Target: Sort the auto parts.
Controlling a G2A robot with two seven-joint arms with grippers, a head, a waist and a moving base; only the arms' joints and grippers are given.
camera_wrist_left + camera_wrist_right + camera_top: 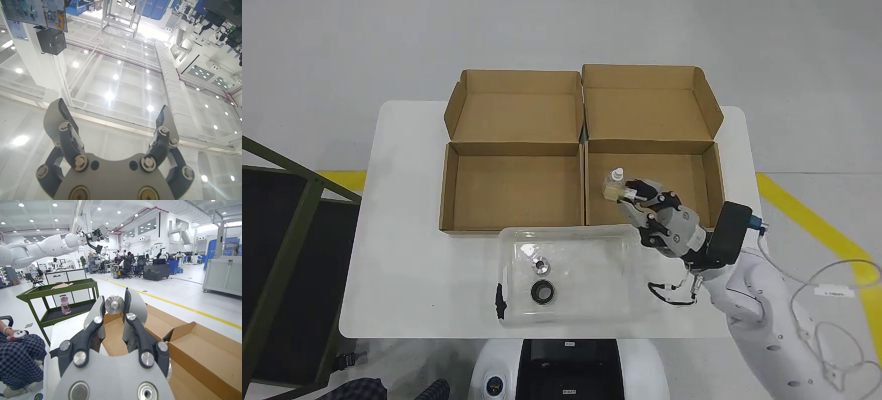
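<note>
At the table's point(402, 260) near edge, your clear bin point(504, 272) holds a silver part point(540, 266) and a black ring point(544, 292). Just beyond it, your right claw point(114, 302) pinches a round metal part point(114, 305) above the right cardboard box's point(692, 190) near left corner. The left cardboard box point(512, 190) sits touching it. Your left claw point(112, 106) gapes wide, gripping nothing.

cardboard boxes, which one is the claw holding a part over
The open brown cardboard box on the robot's right: the right claw holds a round silver metal part above it, not above the left box.
</note>
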